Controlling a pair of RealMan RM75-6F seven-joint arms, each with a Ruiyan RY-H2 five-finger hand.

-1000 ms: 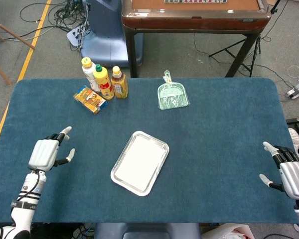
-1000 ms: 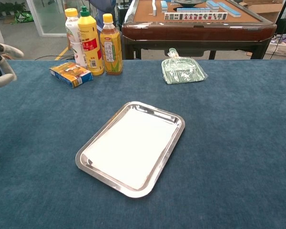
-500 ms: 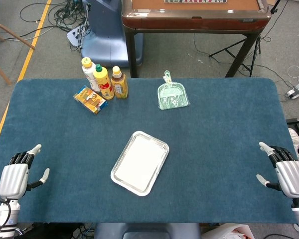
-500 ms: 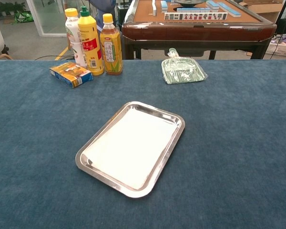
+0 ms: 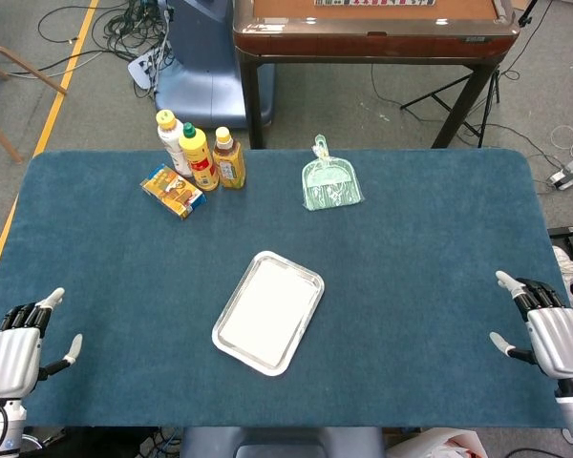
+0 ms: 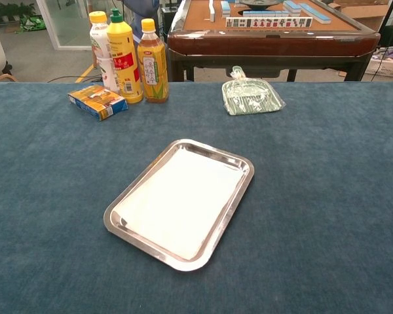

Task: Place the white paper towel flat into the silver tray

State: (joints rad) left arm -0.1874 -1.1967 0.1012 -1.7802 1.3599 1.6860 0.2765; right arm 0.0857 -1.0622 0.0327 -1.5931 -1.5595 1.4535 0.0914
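left hand [image 5: 10, 355]: silver-grey shell, black finger segments, white tips.
right hand [image 5: 552, 334]: silver-grey shell, black finger segments, white tips.

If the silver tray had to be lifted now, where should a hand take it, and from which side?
Probably the raised rim of the silver tray at its long right edge, approached by the right hand from the right. The white paper towel lies flat inside, so only the rolled lip offers purchase; a thumb-over, fingers-under pinch seems best.

Light: bright, even, diffuse, from overhead.
Shadows: faint and soft.
Glare: mild sheen along the shiny silver metal tray [image 6: 241, 190] rim.
Focus: both views were sharp, without blur.
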